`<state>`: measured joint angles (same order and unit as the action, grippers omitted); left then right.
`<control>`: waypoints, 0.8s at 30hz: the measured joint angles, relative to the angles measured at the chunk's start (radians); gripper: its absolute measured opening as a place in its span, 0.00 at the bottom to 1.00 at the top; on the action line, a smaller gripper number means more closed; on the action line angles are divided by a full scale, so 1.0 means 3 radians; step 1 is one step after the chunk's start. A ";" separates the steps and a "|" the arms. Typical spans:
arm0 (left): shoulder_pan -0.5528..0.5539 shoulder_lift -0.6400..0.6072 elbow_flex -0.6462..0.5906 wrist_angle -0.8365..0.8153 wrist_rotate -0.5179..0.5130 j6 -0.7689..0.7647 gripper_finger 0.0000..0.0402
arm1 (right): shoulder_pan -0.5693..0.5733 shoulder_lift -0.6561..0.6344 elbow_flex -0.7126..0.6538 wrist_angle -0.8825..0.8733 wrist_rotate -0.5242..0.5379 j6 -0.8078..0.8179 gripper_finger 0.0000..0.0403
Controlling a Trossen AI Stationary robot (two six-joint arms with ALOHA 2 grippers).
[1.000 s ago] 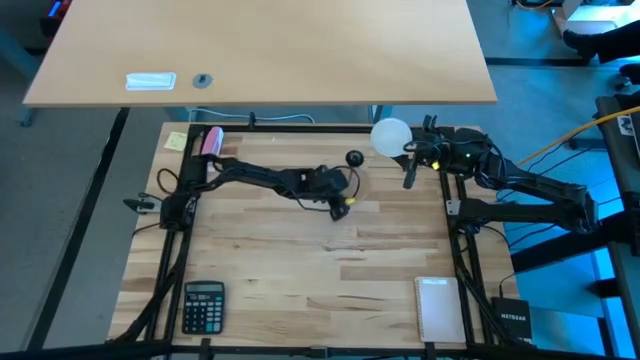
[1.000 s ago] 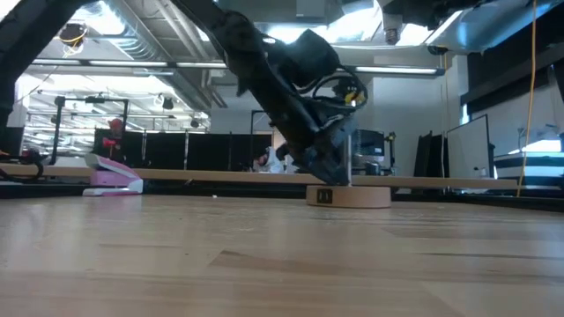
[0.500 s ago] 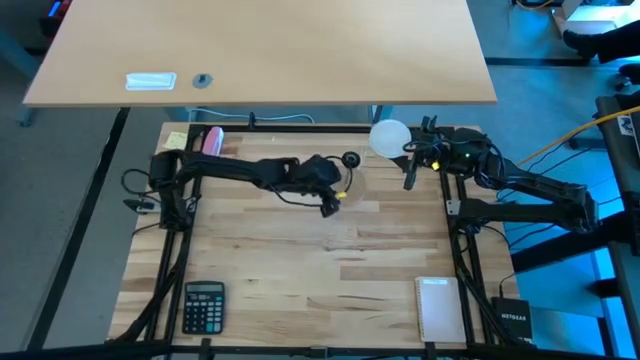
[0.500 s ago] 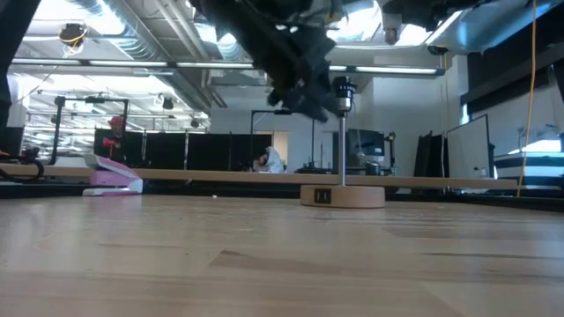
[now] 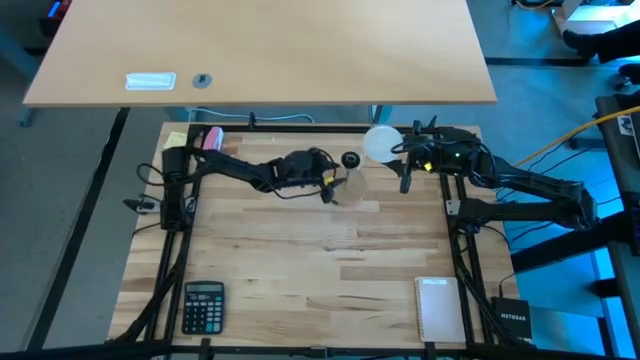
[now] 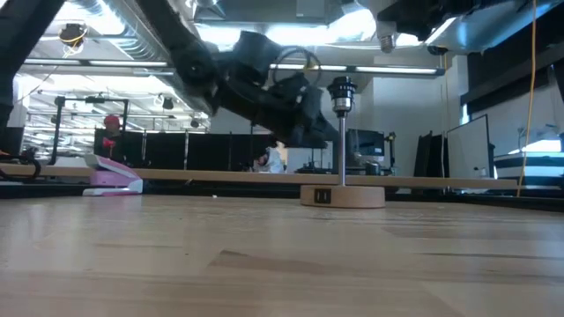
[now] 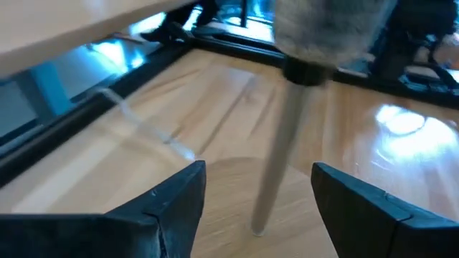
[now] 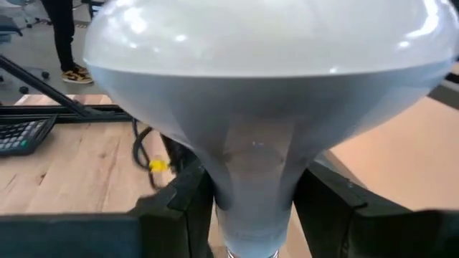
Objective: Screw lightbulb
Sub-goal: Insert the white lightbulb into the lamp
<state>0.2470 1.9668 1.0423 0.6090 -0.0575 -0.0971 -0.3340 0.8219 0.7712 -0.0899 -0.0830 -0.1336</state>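
The right gripper (image 5: 400,158) sits at the table's far right edge, its fingers (image 8: 176,208) clenched on the neck of the bulb (image 5: 381,143), which it holds in the air, the white globe (image 8: 272,86) filling the right wrist view. The bulb is just beside the socket (image 5: 351,159), to its right in the high view, and not touching it. The socket tops a thin post (image 6: 341,141) that rises upright from a round wooden base (image 6: 342,195) standing toward the table's far side. The left gripper (image 5: 330,186) hangs just left of the post, its fingers (image 7: 172,208) spread apart and empty; in the left wrist view the post (image 7: 276,168) stands between them without touching either. The left arm (image 5: 240,168) reaches in and down from the left side. On the table (image 5: 300,260) a calculator (image 5: 203,305) lies near the front left, a white notepad (image 5: 437,308) near the front right, and a pink object (image 5: 211,140) at the far left corner beside a yellow note (image 5: 177,141).
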 joint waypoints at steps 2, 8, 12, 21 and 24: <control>-0.0021 0.0127 0.0118 0.0023 0.0017 0.0026 0.59 | 0.0000 0.0086 -0.0001 0.0080 0.0000 0.0009 0.41; 0.0025 0.0256 0.0258 0.0146 -0.0069 -0.0029 0.56 | -0.0007 0.0302 -0.0001 0.0360 -0.0003 -0.0083 0.41; 0.0034 0.0255 0.0260 0.0123 -0.0066 0.0052 0.46 | -0.0142 0.0380 -0.0136 0.0712 -0.0230 -0.0081 0.41; 0.0033 0.0291 0.0258 0.0103 0.0104 0.0188 0.07 | -0.0532 0.0396 -0.0443 0.1104 -0.0666 0.0245 0.41; 0.0013 0.0291 0.0258 0.0097 0.0242 0.0212 0.07 | -0.0525 0.0427 -0.0449 0.1121 -0.0808 0.0260 0.41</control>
<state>0.2509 2.0541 1.1198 0.6380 0.0150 -0.0335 -0.4915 0.9501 0.6363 0.2463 -0.3254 -0.0556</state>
